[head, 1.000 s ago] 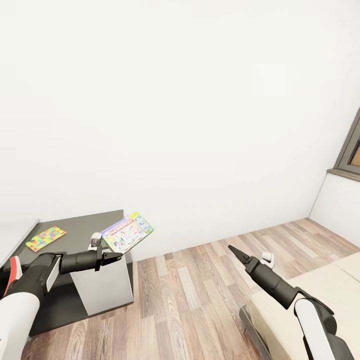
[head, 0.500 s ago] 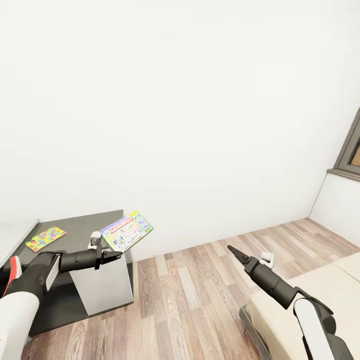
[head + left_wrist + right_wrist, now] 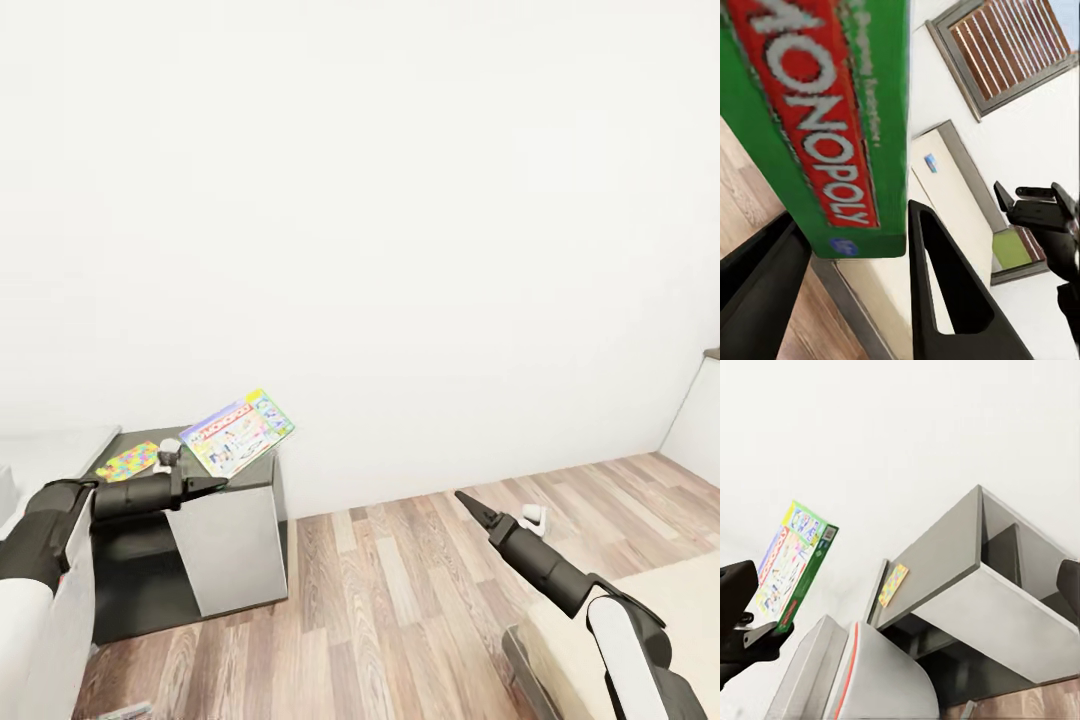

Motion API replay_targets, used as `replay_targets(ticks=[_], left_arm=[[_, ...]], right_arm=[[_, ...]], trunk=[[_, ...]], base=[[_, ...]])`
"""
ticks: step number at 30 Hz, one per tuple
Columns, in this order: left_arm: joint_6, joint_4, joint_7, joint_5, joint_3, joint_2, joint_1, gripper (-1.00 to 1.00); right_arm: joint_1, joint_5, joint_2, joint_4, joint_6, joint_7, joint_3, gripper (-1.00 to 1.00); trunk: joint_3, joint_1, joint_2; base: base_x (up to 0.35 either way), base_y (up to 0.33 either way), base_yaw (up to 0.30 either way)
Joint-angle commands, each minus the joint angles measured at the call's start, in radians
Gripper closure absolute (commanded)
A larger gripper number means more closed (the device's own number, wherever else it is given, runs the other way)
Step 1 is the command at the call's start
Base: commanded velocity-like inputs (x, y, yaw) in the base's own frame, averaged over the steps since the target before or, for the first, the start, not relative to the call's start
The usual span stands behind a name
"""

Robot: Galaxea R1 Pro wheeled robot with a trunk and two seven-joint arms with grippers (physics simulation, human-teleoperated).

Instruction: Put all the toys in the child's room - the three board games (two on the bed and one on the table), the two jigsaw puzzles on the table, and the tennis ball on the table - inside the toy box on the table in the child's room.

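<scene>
A large pale-green board game (image 3: 238, 432) with a red title band hangs tilted above the right end of a dark-grey side desk (image 3: 255, 468). My left gripper (image 3: 207, 486) is shut on its lower edge. The left wrist view shows the box's green side (image 3: 817, 127) clamped between the black fingers (image 3: 952, 292). On the side desk lies one jigsaw puzzle (image 3: 127, 461), also visible in the right wrist view (image 3: 893, 585). My right gripper (image 3: 467, 503) hovers open and empty over the floor, far right of the desk. The table (image 3: 50, 445) is a light-grey strip at the far left.
A plain white wall (image 3: 400, 250) runs behind the side desk, whose pale side panel (image 3: 235, 545) faces the wood-plank floor (image 3: 400, 590). The beige bed (image 3: 650, 605) fills the lower right corner under my right arm.
The whole view has swung left, so the window has left the picture and the side desk sits more to the right. My left gripper still holds the board game; the right arm keeps its pose.
</scene>
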Motion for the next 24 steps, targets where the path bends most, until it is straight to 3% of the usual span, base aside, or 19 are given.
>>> replay_targets(ticks=[1,3,6,24], left_arm=[[0.010,-0.001,-0.037,-0.007,0.001,0.008,0.000,1.00],[0.010,-0.002,-0.095,-0.008,0.001,0.023,0.000,1.00],[0.010,-0.002,-0.133,-0.009,0.001,0.037,0.001,1.00],[0.008,0.002,-0.133,-0.013,0.001,0.040,0.001,1.00]], right_arm=[[-0.001,-0.004,0.000,-0.001,0.007,0.001,-0.002,-1.00],[-0.001,-0.004,0.001,-0.001,0.008,0.001,-0.002,-1.00],[-0.001,-0.004,0.001,-0.001,0.008,0.001,-0.001,-1.00],[-0.001,-0.004,0.001,0.001,0.007,0.003,0.000,-1.00]], trunk=[[-0.001,0.001,-0.001],[0.000,0.001,-0.001],[0.002,0.001,-0.001],[0.011,0.001,-0.001]], base=[[0.000,0.000,0.271],[0.000,0.000,0.271],[0.000,0.000,0.272],[0.000,0.000,0.272]])
